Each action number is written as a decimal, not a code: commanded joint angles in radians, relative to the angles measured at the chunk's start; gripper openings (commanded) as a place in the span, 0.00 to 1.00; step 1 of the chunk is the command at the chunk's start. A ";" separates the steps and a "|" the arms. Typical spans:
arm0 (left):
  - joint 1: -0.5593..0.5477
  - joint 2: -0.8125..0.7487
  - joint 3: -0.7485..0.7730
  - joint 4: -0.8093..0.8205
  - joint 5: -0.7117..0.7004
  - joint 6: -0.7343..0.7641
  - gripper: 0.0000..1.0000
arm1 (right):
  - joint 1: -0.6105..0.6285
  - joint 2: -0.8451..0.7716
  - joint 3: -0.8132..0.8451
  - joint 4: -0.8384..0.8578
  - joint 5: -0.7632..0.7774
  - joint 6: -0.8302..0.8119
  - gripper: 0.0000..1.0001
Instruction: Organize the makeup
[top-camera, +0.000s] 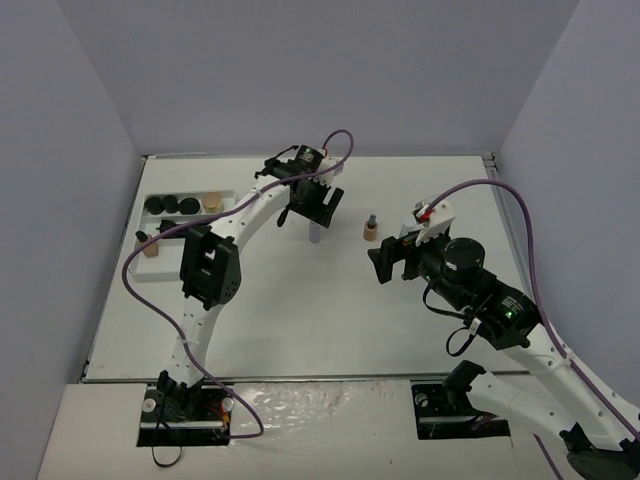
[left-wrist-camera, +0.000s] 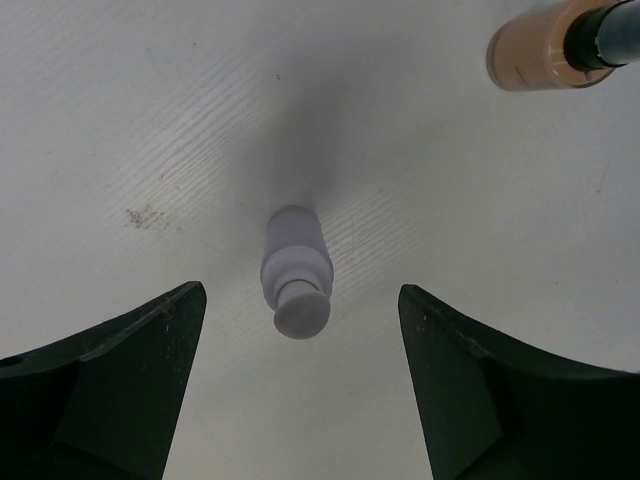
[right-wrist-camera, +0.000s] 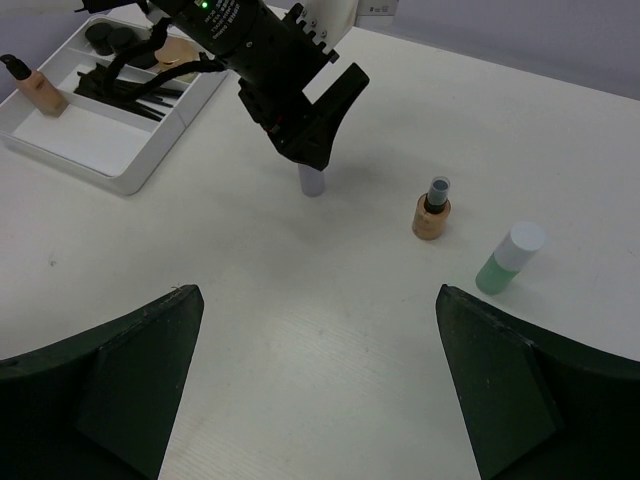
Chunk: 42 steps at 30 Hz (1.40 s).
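A small grey bottle (left-wrist-camera: 295, 268) stands upright on the table, its cap between the tips of my left gripper (left-wrist-camera: 300, 292), which is open with a gap on each side. From above, the left gripper (top-camera: 318, 212) hovers over that grey bottle (top-camera: 313, 237). A beige bottle (top-camera: 371, 231) with a dark cap stands to its right. My right gripper (right-wrist-camera: 317, 295) is open and empty over bare table. Ahead of it stand the beige bottle (right-wrist-camera: 431, 215) and a green-white bottle (right-wrist-camera: 506, 260).
A white ridged tray (top-camera: 228, 203) sits at the far left and holds black pots (top-camera: 160, 205), a tan compact (top-camera: 212, 203), a beige bottle (top-camera: 150, 246) and thin black brushes (right-wrist-camera: 130, 88). Walls close the table at back and sides.
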 joint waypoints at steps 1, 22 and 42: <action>-0.006 -0.034 0.060 0.054 -0.034 -0.022 0.70 | -0.001 -0.014 0.010 0.050 0.036 0.006 1.00; -0.038 -0.004 0.038 0.045 -0.101 -0.042 0.35 | -0.001 -0.037 -0.006 0.044 0.043 0.004 1.00; 0.032 -0.382 -0.215 -0.023 -0.335 -0.111 0.00 | -0.002 -0.029 0.003 0.047 0.038 -0.030 1.00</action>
